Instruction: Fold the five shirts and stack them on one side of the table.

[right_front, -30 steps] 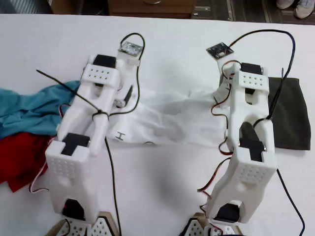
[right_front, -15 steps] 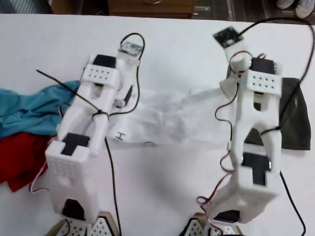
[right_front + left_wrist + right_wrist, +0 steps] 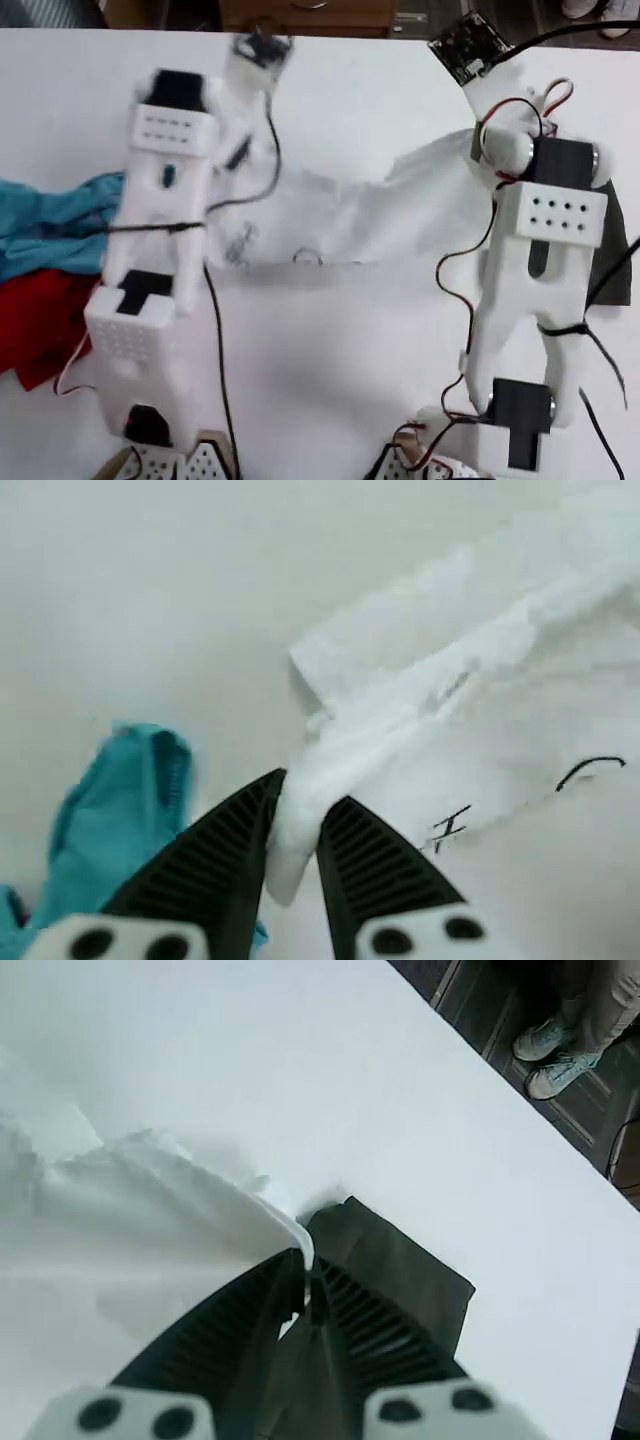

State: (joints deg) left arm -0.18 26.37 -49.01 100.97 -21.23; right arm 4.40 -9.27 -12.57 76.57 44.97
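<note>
Folding white shirt (image 3: pixel 340 215), middle of worktop (image 3: pixel 330 380); left tool (image 3: pixel 300 815) clamped on its left end, right tool (image 3: pixel 308 1260) on its right end; next probably carry both ends over together, keeping cloth taut.

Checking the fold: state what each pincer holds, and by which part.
Both hold the white shirt: left pincer on a bunched edge near the teal shirt, right pincer on the edge by the dark shirt.
</note>
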